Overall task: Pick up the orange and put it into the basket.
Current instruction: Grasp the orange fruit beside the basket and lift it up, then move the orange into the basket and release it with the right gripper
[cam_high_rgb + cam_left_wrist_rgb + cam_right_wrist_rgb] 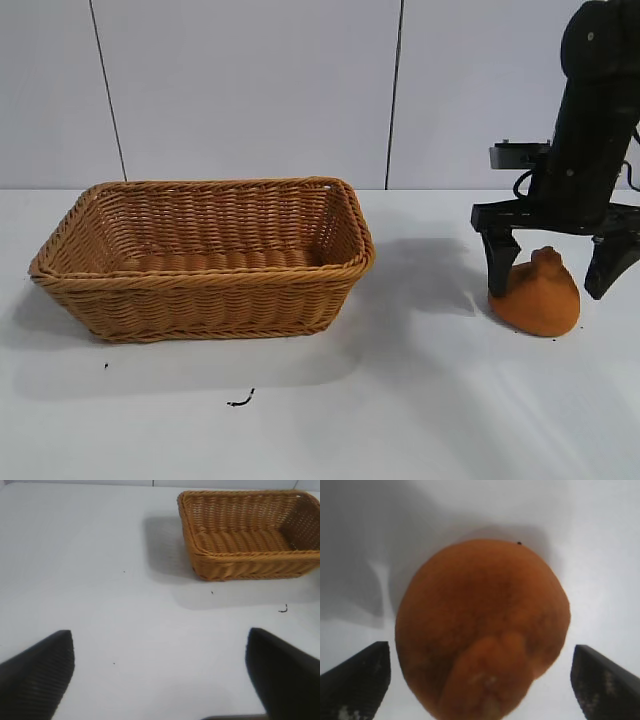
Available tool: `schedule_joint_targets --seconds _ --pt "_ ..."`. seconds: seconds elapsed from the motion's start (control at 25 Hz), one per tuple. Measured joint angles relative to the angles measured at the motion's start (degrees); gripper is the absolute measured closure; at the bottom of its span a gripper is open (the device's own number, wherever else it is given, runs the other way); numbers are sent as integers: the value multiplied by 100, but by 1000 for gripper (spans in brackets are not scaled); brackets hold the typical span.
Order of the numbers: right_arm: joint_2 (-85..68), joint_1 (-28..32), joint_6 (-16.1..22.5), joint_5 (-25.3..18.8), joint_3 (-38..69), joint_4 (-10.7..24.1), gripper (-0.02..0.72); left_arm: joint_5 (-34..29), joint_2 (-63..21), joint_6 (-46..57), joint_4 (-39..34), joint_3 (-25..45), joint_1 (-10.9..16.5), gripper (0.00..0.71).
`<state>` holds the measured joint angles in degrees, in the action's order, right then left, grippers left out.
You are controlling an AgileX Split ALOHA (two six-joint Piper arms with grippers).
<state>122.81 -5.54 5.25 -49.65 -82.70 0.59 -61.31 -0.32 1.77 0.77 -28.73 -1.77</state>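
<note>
Right gripper (558, 262) straddles orange (538, 293) on desk (400, 400), jaws spread wide, released; basket (205, 258) well apart. Left gripper (160, 672) hovers, jaws released.

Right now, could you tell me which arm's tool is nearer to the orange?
The right. The right tool is open and straddles the orange on the table. The left tool, also open, hovers over bare table clear of the basket, with no orange in its view.
</note>
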Motion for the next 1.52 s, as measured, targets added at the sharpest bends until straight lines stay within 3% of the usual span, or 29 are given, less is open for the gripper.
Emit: schedule_joint_targets --seconds 0.12,0.16,0.36,0.72,0.88,1.24,1.52 --pt "-17 0 5 -53 -6 0 594 0 0 0 0 0 0 44" --pt "-37 0 5 -80 -14 0 650 0 0 0 0 0 0 44" --pt "-247 0 -70 -368 -222 0 650 0 0 0 0 0 0 44" --pt "-764 -5 -106 -1276 -1924 -59 650 0 0 0 0 0 0 44" --pt "-764 -93 -106 -1452 -2346 -59 650 0 0 0 0 0 0 44" --pt "-764 -1071 -44 -1446 -2442 -114 650 0 0 0 0 0 0 44" --pt "-750 -2187 158 -940 -2442 -146 650 0 0 0 0 0 0 44"
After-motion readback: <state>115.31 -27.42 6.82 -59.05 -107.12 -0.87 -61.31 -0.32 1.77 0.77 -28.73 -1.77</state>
